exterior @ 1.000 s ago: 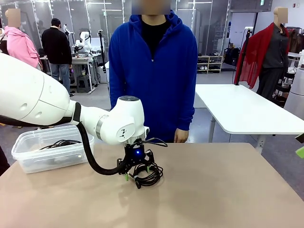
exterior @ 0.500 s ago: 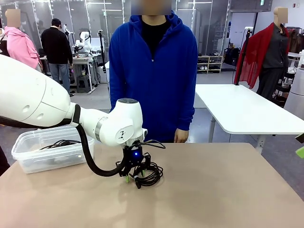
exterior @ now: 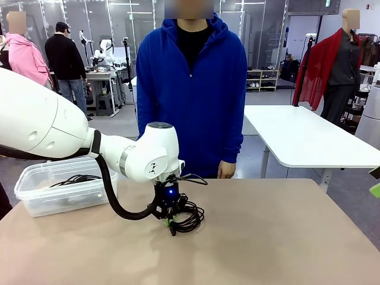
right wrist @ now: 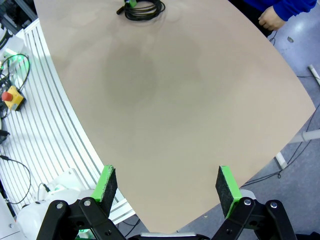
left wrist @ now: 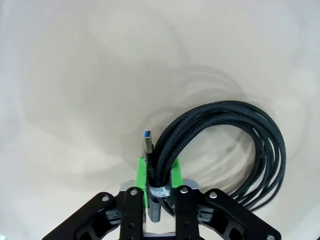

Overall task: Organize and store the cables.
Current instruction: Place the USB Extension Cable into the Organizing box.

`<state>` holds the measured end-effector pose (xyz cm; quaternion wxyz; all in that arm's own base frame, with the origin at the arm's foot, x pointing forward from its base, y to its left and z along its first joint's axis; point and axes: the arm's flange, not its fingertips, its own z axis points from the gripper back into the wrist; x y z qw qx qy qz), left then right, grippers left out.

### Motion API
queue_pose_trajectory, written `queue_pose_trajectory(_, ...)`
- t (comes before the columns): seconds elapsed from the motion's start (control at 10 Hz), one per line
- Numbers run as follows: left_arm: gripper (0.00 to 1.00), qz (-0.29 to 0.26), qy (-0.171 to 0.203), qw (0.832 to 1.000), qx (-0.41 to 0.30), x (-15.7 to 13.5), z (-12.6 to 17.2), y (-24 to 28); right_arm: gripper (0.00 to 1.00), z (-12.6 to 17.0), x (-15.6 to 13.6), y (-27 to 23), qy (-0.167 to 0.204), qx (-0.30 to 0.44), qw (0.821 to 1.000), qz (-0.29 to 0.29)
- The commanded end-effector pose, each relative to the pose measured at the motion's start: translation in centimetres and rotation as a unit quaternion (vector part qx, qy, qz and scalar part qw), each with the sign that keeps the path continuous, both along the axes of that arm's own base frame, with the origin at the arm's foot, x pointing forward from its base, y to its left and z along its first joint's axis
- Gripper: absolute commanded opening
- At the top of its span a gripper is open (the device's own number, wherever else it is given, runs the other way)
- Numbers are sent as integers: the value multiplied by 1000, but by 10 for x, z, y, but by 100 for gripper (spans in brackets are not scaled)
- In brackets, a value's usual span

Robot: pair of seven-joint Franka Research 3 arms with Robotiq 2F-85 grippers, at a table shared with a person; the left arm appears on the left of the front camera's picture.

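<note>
A black coiled cable [exterior: 190, 218] lies on the tan table [exterior: 285, 237] near its middle. My left gripper [exterior: 169, 219] points down at the coil's left side. In the left wrist view, the green pads [left wrist: 142, 176] of my left gripper [left wrist: 159, 169] are shut on the bundled strands of that cable [left wrist: 240, 125], with a blue-tipped plug [left wrist: 146, 142] sticking out beside them. More black cable [exterior: 77, 179] lies in the clear plastic container [exterior: 35, 199] at the left. My right gripper [right wrist: 167, 185] hangs open high above the table's edge, far from the coil [right wrist: 145, 9].
A person in a blue hoodie stands at the table's far edge, one hand [exterior: 225, 171] hanging by the edge. The container sits at the table's left edge. A white table [exterior: 309, 139] stands behind on the right.
My left gripper's jaws have come together from wide open onto the coil's left side. The coil and container stay where they were.
</note>
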<state>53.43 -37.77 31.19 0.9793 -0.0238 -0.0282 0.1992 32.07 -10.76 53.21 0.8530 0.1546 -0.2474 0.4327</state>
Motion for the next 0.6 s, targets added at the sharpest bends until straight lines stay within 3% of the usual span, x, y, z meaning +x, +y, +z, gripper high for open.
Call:
queue_pose_trajectory(0.0,2,-3,10,1000,-4,0,5,1,100,0,1,1,-2,3,1000,1)
queue_pose_trajectory(0.3,0,0,13,1000,-9,-2,5,4,100,0,1,1,-2,3,1000,1)
queue_pose_trajectory(0.5,0,-16,2,1000,-20,-7,24,10,100,0,1,1,-2,3,1000,1)
